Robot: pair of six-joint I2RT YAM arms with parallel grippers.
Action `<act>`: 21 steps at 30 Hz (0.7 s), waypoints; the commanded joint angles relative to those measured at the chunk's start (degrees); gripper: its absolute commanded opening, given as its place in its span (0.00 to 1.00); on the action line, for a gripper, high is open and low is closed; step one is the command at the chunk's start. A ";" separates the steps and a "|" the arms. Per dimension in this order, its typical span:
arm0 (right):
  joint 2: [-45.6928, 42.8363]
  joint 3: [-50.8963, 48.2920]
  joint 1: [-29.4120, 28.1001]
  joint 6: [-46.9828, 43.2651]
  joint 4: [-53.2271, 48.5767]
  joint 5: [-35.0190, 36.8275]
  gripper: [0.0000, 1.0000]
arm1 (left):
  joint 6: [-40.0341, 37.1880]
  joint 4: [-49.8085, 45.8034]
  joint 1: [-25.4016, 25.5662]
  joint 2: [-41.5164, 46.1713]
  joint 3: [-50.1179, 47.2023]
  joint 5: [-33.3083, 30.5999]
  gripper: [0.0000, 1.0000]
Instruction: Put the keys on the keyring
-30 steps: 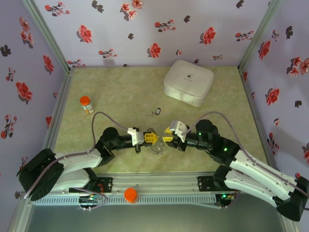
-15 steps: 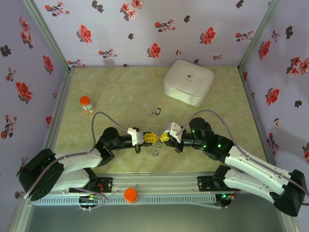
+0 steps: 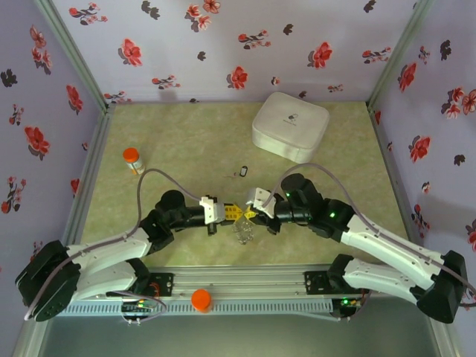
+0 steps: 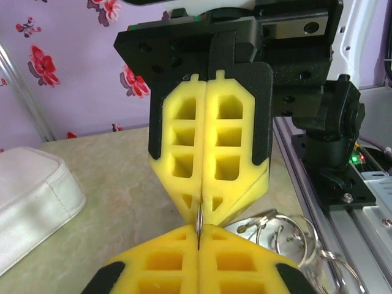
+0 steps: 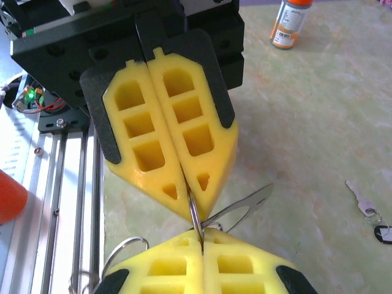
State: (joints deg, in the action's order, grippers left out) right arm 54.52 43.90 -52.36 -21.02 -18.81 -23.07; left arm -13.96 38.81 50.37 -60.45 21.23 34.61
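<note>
Mottled green tabletop, near edge: the left gripper and right gripper are meeting tip to tip, ribbed yellow foam pads clenching the thin wire keyring that is dangling between them. Beyond, a tiny black-headed key is lying flat; a rounded white box is sitting before flower-patterned lilac walls.

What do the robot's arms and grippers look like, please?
The left arm and right arm have white shells, black joints and a looping grey cable each. The left gripper and right gripper carry yellow grid-holed fingers on black mounts. Green lights dot the right arm.
</note>
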 commanded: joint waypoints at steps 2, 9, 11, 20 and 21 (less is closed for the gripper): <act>-1.12 1.02 -1.04 0.11 0.84 0.53 0.29 | -0.82 -0.13 0.26 0.85 0.16 -0.95 0.00; -5.79 -6.39 0.33 3.23 6.80 3.26 0.36 | 3.46 13.14 0.16 0.24 -3.30 -0.53 0.00; -5.36 -7.37 0.15 5.05 8.27 1.72 0.36 | 3.65 13.46 0.11 0.12 -3.00 -0.36 0.00; -2.22 -9.67 0.06 8.37 15.42 -1.47 0.36 | 5.00 14.95 0.08 0.20 -2.47 0.72 0.00; -1.85 -9.63 -0.02 8.64 15.84 -1.83 0.36 | 5.09 15.14 0.08 0.16 -2.47 0.72 0.00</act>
State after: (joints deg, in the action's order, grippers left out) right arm 51.81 34.70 -52.38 -14.41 -7.07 -22.61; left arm -10.11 49.32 50.46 -60.40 17.96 34.57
